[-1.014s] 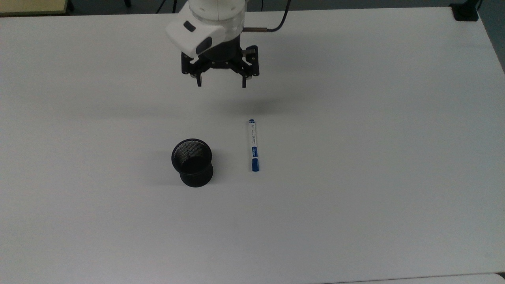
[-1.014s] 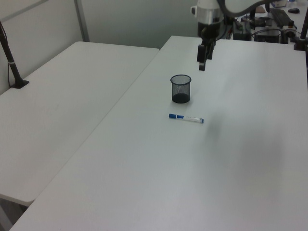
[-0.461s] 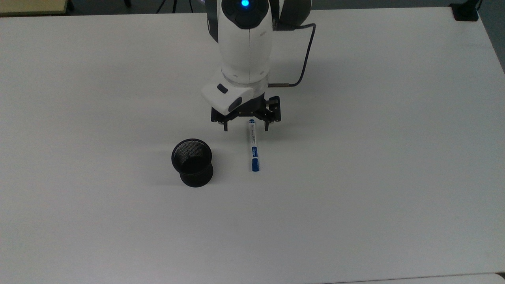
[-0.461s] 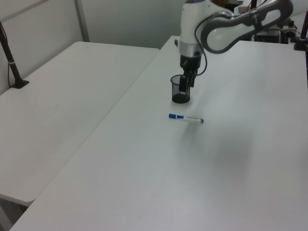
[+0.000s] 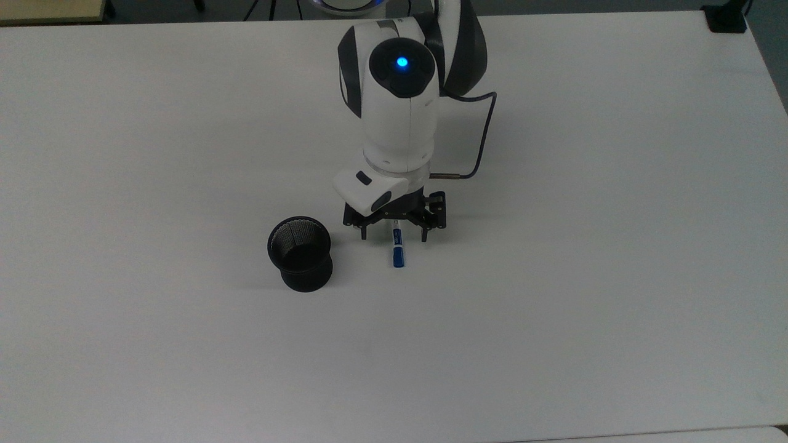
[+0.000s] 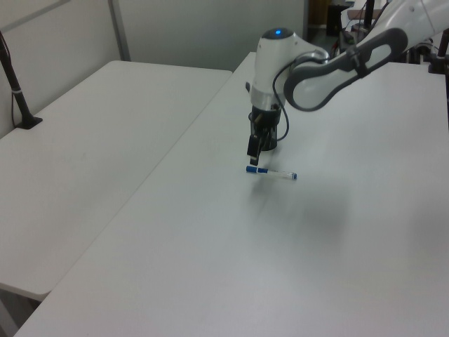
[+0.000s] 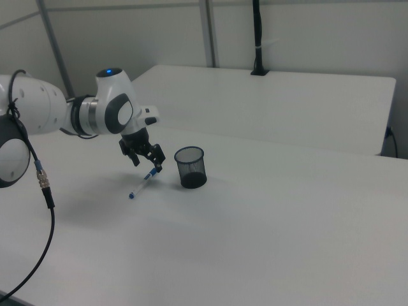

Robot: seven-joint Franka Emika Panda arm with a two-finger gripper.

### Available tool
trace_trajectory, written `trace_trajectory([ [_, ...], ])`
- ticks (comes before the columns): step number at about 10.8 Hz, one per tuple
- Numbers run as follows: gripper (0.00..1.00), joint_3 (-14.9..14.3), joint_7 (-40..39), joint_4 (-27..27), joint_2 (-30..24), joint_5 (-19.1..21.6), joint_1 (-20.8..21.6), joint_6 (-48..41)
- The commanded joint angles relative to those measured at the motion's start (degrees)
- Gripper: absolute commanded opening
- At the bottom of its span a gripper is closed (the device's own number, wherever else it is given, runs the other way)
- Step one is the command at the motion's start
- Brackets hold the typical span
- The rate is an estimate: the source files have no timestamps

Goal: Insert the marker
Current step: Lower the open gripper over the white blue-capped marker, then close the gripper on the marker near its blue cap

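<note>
The marker [image 5: 398,251] lay flat on the white table [image 5: 585,277], just where it had lain a second before, its blue cap pointing toward the top view's bottom edge and the white barrel running up under the arm; the black mesh cup [image 5: 300,253] stood upright to the top view's left of it, near but apart, and had not shifted either. What had changed was the arm: a second earlier the gripper [image 5: 394,236] had hung high near the table's far side, half a second earlier it had come over the marker's small blue end, and now it had travelled along the barrel and stood low over the part next to the cap; its two fingers [image 5: 364,234] were spread apart, one on each side of the barrel, grasping nothing. In the left view the gripper [image 6: 254,152] hid most of the cup behind it and hung just above the capped end of the marker [image 6: 271,172]; whether the fingertips touched the table I could not say. In the right view the gripper [image 7: 150,166] straddled the marker [image 7: 143,183] beside the cup [image 7: 190,167].
</note>
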Motion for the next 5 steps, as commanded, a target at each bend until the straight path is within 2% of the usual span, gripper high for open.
trace_trajectory([
  [1, 0.80, -0.5, 5.4, 0.9, 2.7, -4.5, 1.7, 4.5],
  [3, 0.55, -0.7, 7.0, 0.9, 3.7, -7.2, 2.0, 4.7],
  [5, 0.31, -0.7, 7.0, 0.9, 3.8, -7.6, 2.1, 4.7],
])
